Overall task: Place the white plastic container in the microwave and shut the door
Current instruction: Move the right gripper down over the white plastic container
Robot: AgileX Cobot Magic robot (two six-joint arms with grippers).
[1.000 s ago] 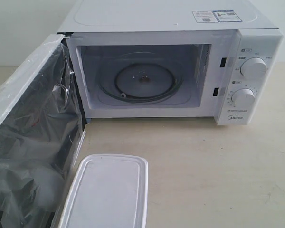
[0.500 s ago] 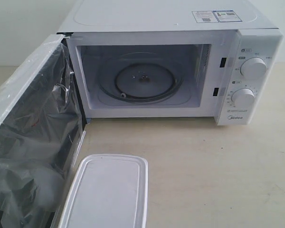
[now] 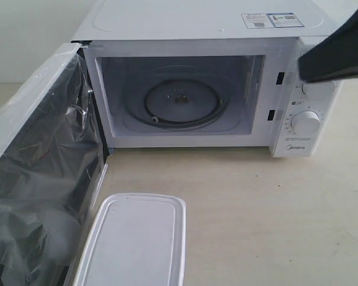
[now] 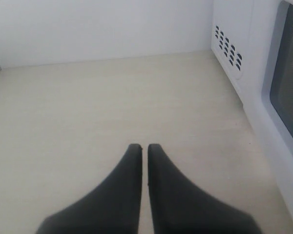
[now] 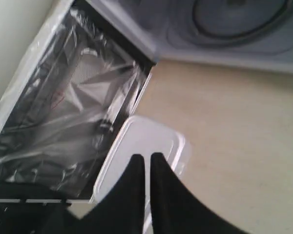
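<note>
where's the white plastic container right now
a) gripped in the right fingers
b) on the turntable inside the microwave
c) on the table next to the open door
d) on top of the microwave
C: the white plastic container lies flat on the table beside the open door, in front of the microwave, whose turntable has nothing on it.

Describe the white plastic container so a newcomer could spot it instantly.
Find the white boxy countertop microwave standing open on the pale table. Its film-wrapped, dark-windowed door swings toward the exterior view's left, and beside that door's lower edge lies the flat rectangular translucent-white plastic container. It is low, lidded and round-cornered, the only loose item in view.
</note>
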